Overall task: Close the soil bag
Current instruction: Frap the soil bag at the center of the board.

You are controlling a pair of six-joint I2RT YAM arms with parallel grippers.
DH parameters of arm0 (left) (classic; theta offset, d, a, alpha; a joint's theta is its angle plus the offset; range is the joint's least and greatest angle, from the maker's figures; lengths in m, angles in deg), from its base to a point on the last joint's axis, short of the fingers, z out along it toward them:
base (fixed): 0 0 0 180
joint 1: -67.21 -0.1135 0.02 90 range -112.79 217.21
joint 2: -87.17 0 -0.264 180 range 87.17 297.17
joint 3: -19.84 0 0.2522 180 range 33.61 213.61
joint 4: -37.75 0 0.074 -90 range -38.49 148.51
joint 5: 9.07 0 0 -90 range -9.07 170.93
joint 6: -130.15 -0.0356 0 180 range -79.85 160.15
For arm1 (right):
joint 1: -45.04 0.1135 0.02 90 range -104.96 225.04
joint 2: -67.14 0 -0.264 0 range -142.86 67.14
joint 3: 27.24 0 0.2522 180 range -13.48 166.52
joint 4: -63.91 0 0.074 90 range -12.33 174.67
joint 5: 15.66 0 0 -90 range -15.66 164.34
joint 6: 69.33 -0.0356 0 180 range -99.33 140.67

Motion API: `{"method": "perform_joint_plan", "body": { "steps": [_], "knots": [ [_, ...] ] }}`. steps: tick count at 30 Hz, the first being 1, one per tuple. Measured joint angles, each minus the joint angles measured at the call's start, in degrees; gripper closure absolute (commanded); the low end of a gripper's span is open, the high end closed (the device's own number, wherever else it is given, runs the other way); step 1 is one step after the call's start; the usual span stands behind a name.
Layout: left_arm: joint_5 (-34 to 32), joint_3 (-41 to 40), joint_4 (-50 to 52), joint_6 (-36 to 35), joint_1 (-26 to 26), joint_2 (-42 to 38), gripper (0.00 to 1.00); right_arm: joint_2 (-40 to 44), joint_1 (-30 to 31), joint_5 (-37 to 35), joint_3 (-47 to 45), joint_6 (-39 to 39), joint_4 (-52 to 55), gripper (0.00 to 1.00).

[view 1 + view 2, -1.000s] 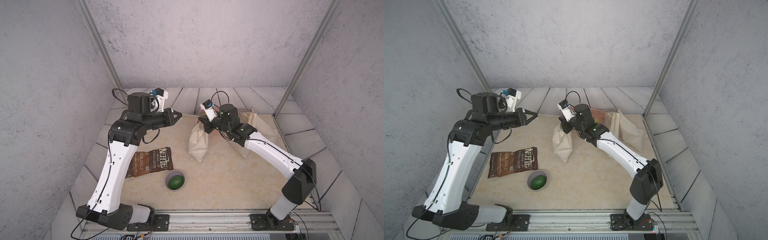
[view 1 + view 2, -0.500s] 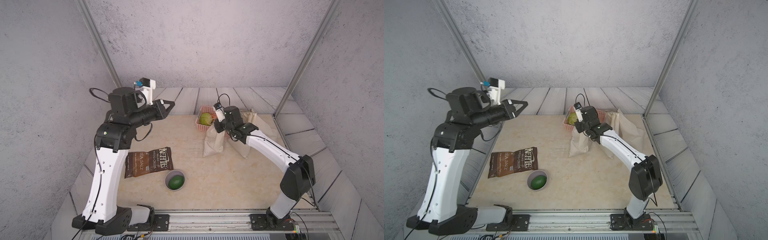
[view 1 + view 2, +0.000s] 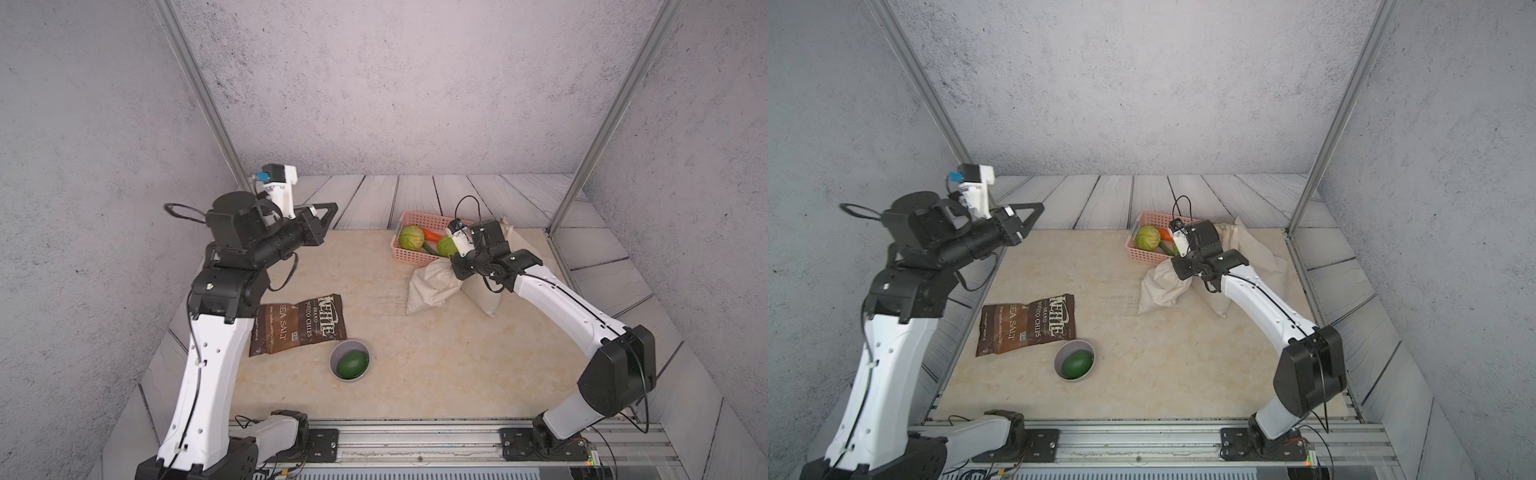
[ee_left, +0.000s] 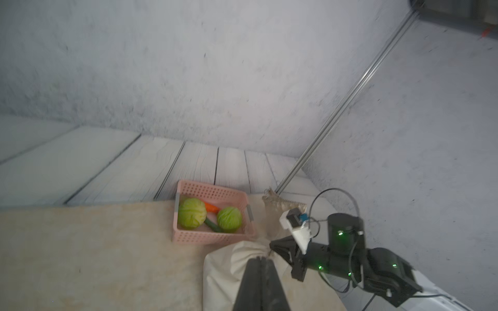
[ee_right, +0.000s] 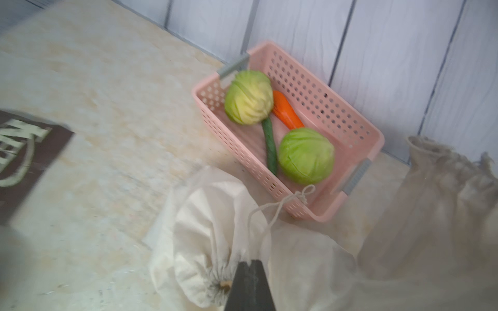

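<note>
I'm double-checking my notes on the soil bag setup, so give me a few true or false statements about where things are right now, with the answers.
1. The soil bag's mouth is cinched into a pucker. True.
2. The left gripper holds the soil bag. False: it is shut on nothing, raised well away from the bag.
3. The right gripper is shut at the bag's gathered neck. True.
4. The pink basket holds two cabbages, a carrot and a cucumber. True.
5. The gray bowl is empty. False: an avocado sits in it.
6. The Kettle chips bag lies in the basket. False: it lies flat beside the bowl.
</note>
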Motion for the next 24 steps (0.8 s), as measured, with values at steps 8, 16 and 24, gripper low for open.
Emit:
{"method": "perform_joint_plan", "body": {
  "steps": [8,16,24],
  "knots": [
    [-5.25,-15.89,-2.03,-8.07,9.88,1.79,0.42,0.24,0.11,17.77,2.89,1.29,-2.40,1.00],
    [-11.43,-17.84,-10.60,-17.33,18.69,8.04,0.19,0.24,0.26,28.48,6.69,9.22,2.32,1.00],
    [-12.46,-20.46,-19.71,-24.65,19.89,12.83,0.18,0.50,0.26,32.61,6.62,16.46,6.62,1.00]
  ]
}}
